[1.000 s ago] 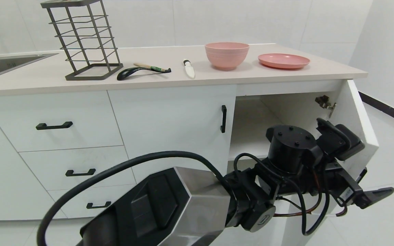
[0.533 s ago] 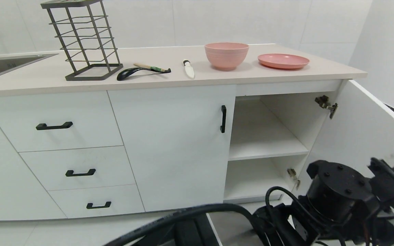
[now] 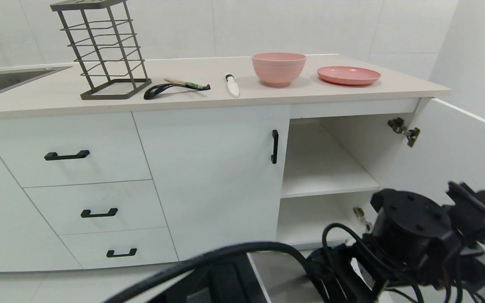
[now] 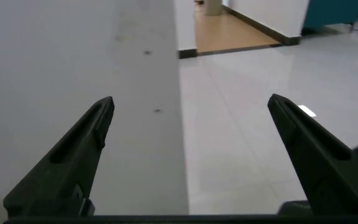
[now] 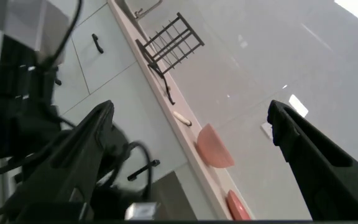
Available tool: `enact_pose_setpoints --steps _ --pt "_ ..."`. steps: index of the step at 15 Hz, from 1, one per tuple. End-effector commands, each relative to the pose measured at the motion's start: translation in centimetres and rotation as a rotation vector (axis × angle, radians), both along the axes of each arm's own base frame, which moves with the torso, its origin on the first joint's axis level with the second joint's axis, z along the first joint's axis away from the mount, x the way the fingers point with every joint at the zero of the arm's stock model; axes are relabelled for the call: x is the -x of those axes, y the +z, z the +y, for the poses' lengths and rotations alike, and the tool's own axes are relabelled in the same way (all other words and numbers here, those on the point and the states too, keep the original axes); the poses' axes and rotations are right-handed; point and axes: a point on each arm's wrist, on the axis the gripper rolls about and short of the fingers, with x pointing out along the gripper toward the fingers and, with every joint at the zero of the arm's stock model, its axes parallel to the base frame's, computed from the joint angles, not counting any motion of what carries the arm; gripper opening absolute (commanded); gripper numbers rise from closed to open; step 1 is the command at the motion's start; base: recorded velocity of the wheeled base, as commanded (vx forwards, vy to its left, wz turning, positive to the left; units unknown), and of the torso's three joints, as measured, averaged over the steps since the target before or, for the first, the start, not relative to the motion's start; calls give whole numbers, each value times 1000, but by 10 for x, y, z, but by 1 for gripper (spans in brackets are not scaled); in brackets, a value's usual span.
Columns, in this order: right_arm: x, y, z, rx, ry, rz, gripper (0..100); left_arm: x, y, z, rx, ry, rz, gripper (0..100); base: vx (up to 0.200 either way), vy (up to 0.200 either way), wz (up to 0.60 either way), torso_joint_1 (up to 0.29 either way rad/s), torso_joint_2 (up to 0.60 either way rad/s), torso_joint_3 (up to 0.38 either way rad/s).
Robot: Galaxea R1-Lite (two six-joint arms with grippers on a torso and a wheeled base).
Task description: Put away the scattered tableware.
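Beige countertop (image 3: 57, 94) holds everything: dark wire rack (image 3: 101, 50) at the left, then a glossy black spoon (image 3: 162, 88), a small pale knife (image 3: 233, 84), a round pink bowl (image 3: 279, 67) and a flat pink plate (image 3: 349, 75) near the right edge. Below the plate the cabinet door (image 3: 457, 143) hangs wide open, with a smooth white shelf (image 3: 322, 176) inside. The left gripper (image 4: 190, 99) sits low by that door, well below the tableware, fingers spread wide. The right gripper (image 5: 190, 106) is spread too.
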Motion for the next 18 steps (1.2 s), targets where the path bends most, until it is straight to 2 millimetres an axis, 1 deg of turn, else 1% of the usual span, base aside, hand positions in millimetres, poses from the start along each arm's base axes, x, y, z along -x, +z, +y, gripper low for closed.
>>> enact_pose_setpoints --steps 1,2,3,4,5,6,7,8,9,10,11,12,14,15,16,17,18 --pt "9 3 2 8 3 -38 100 -58 42 55 17 150 -12 100 0 0 0 0 0 0" --pt "13 4 3 -4 -11 -56 100 -76 48 79 12 206 -18 100 0 0 0 0 0 0" --pt "14 4 3 -29 -30 -67 100 -85 57 101 24 244 -25 100 0 0 0 0 0 0" --pt "14 5 3 -47 -46 -73 100 -88 67 126 18 281 -23 100 0 0 0 0 0 0" --pt "13 3 3 -65 -63 -69 100 -85 80 151 6 310 -27 100 0 0 0 0 0 0" --pt "12 -4 2 -89 -84 -49 100 -79 96 179 4 342 -39 100 0 0 0 0 0 0" --pt "11 -14 2 -109 -100 -16 100 -73 110 207 8 379 -52 100 0 0 0 0 0 0" --pt "11 -24 2 -115 -100 17 100 -65 120 235 5 414 -56 100 0 0 0 0 0 0" --pt "11 -26 2 -116 -98 25 100 -63 122 245 3 428 -55 100 0 0 0 0 0 0" --pt "11 -26 2 -116 -98 25 100 -63 122 245 3 428 -55 100 0 0 0 0 0 0" --pt "13 -32 6 -116 -41 47 100 -40 127 306 -18 520 -43 100 0 0 0 0 0 0" --pt "19 -31 9 -111 4 28 100 -23 126 333 -25 557 -38 100 0 0 0 0 0 0" --pt "30 -37 14 -98 85 34 100 -1 129 366 -9 625 -55 100 0 0 0 0 0 0" --pt "34 -42 15 -97 123 50 100 6 133 378 5 656 -78 100 0 0 0 0 0 0" --pt "50 -57 17 -93 169 67 100 20 143 408 39 747 -139 100 0 0 0 0 0 0" --pt "58 -59 16 -91 171 60 100 30 146 424 56 801 -164 100 0 0 0 0 0 0" --pt "73 -66 16 -90 167 62 100 50 141 448 62 889 -197 100 0 0 0 0 0 0"
